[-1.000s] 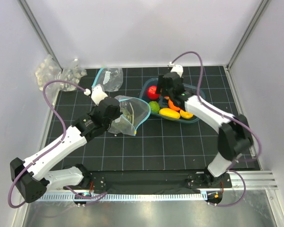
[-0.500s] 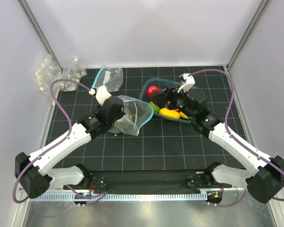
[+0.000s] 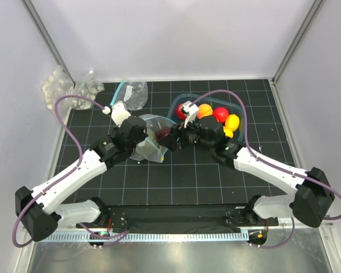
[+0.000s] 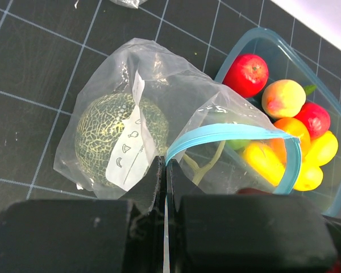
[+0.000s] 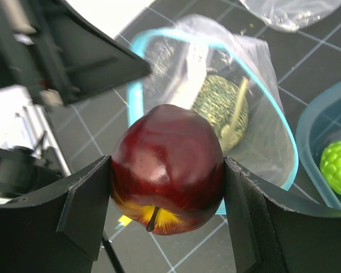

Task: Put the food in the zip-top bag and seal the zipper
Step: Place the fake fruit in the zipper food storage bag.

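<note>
1. The zip-top bag (image 4: 159, 96) lies left of the tray (image 4: 233, 54), its long axis left-right and its mouth facing right, with the melon (image 4: 102, 131) inside.
2. The left gripper (image 4: 163, 170) is pinched tight on the zipper (image 4: 233, 133). The right gripper (image 5: 167, 187) clamps a dark red apple (image 5: 167, 148) at the mouth.

Shows zip-top bag (image 3: 150, 145) on the black mat, teal-rimmed mouth open to the right. Puts left gripper (image 3: 140, 134) over the bag's left edge and right gripper (image 3: 171, 138) at its mouth, gripping dark red fruit (image 3: 168, 136). Sets blue tub (image 3: 173, 109) just right of the bag, holding red, orange and yellow fruits (image 3: 219, 116).
</note>
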Controlling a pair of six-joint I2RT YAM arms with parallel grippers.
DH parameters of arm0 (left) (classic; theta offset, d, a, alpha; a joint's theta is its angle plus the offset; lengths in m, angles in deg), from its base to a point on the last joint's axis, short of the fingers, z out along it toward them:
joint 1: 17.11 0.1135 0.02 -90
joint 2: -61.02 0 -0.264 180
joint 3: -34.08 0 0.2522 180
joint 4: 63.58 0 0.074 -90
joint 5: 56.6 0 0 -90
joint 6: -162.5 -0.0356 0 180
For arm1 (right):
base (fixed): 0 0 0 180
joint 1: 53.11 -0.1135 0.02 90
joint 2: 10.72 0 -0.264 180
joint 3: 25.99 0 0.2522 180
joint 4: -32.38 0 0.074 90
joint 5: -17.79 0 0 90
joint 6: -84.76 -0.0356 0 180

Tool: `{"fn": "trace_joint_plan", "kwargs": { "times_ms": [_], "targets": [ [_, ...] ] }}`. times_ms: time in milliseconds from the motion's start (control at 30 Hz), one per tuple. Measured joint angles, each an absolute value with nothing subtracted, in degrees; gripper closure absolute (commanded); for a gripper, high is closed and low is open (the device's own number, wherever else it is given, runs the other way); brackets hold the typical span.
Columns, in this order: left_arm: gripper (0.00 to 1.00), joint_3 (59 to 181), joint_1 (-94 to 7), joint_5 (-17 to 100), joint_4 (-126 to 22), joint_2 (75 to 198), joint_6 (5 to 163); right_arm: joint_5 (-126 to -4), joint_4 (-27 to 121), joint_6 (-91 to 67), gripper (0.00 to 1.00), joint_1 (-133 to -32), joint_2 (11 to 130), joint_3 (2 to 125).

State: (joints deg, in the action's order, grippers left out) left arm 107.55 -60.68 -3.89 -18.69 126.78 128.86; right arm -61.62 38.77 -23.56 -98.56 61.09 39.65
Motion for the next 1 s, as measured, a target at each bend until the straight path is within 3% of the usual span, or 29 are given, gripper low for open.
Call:
{"fn": "trace_joint_plan", "kwargs": {
  "times_ms": [467, 833, 933, 1000],
  "targets": [
    [1.00, 103.13, -60.70, 1.29, -26.36, 120.53, 121.60, -68.07, 36.60, -22.14, 0.76, -99.33, 67.89, 40.37],
    [1.00, 99.87, -60.68, 2.01, -31.17, 114.62, 117.75, -75.22, 25.13, -22.38, 0.78, -103.13, 74.53, 43.39],
    [1.00, 99.87, -60.68, 2.25, -31.43, 115.17, 117.25, -75.63, 23.91, -22.36, 0.77, -103.15, 78.14, 45.66],
    [1.00, 99.87, -60.68, 2.95, -31.63, 115.74, 117.18, -76.01, 23.82, -22.54, 0.66, -103.18, 78.57, 45.68]
  ]
}}
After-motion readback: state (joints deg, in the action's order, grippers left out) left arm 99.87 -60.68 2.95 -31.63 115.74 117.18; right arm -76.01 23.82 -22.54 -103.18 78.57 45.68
